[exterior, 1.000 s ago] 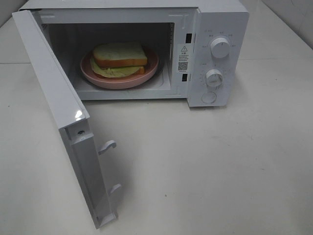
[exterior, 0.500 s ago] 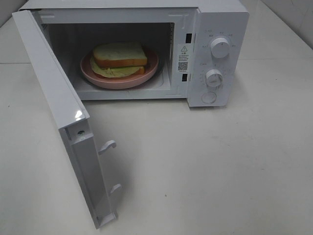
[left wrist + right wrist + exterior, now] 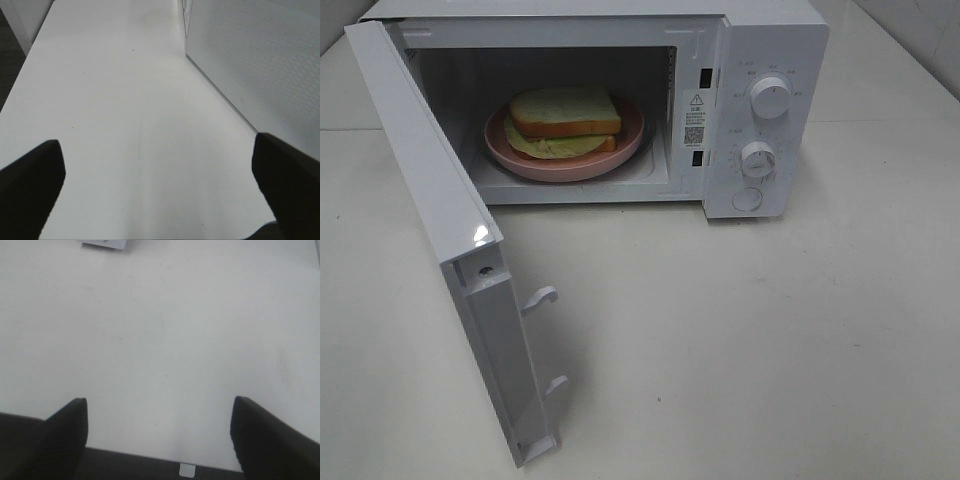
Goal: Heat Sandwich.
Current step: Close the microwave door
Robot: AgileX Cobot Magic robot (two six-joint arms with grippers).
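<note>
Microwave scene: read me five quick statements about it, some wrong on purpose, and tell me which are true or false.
1. The sandwich sits on the pink plate inside the microwave. True.
2. The door hangs wide open. True.
3. The left claw is open and empty. True.
4. The right claw grips a knob. False: it is open and empty, over the table.
5. The pink plate rests on the table outside. False: it is inside the microwave.
</note>
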